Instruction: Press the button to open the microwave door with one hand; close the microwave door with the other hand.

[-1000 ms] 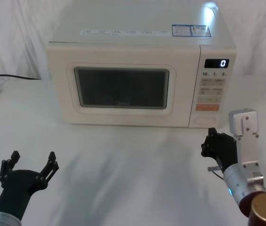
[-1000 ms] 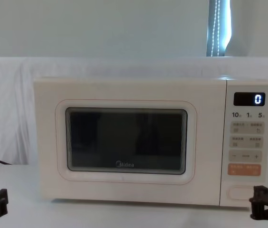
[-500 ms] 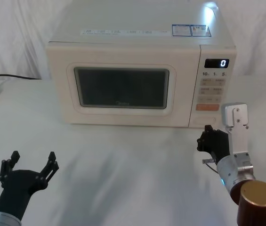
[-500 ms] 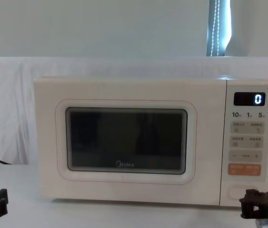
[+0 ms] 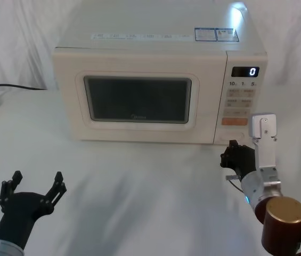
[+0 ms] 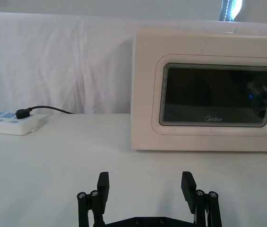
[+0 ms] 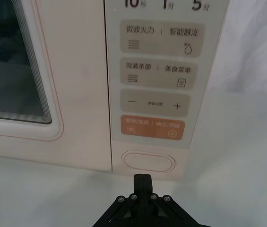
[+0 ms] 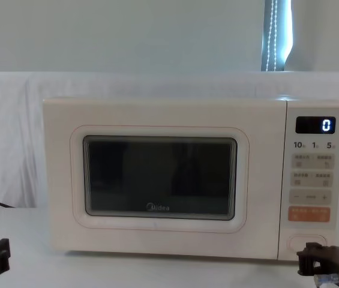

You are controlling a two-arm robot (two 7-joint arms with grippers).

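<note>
The cream microwave (image 5: 155,37) stands at the back of the table with its door (image 5: 137,101) closed. Its dark window (image 8: 159,177) faces me. At the bottom of the control panel sits the button (image 7: 149,161), a wide plain cream key below the orange key (image 7: 152,127). My right gripper (image 7: 142,179) is shut, its joined tips pointing at the button from just in front and slightly below, with a small gap left. From the head view the right gripper (image 5: 231,147) is at the microwave's lower right corner. My left gripper (image 5: 35,182) rests open at the near left, far from the door.
A white power strip (image 6: 8,124) with a black cable (image 6: 48,109) lies on the table left of the microwave. White cloth covers the table (image 5: 139,181) and the backdrop. The display (image 8: 315,125) shows 0.
My right gripper has moved forward and to the left, closing in on the button at the panel's bottom. The left gripper and the door have not moved.
</note>
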